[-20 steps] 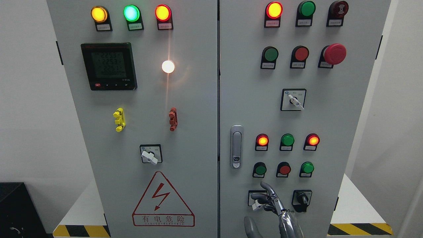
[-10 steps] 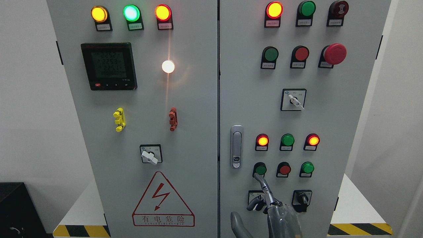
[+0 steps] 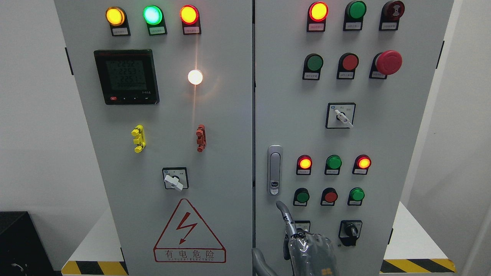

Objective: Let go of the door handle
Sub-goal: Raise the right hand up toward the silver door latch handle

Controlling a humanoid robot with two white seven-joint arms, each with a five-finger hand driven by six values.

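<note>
we see the door handle (image 3: pixel 274 170) set upright near the left edge of the right cabinet door (image 3: pixel 406 138), just beside the seam between the two doors and about level with a row of lit red and green lamps (image 3: pixel 333 162). nothing touches it. our right hand (image 3: pixel 303 241) rises from the bottom edge of that door, below the handle and apart from it. one finger (image 3: pixel 284 214) points up toward the handle's lower end without reaching it; the other fingers are folded down against the palm and hold nothing. a grey curved part (image 3: pixel 261 262) shows at the bottom edge beside the seam; we cannot tell what it belongs to. the hand covers part of a small switch plate (image 3: pixel 303 225).
</note>
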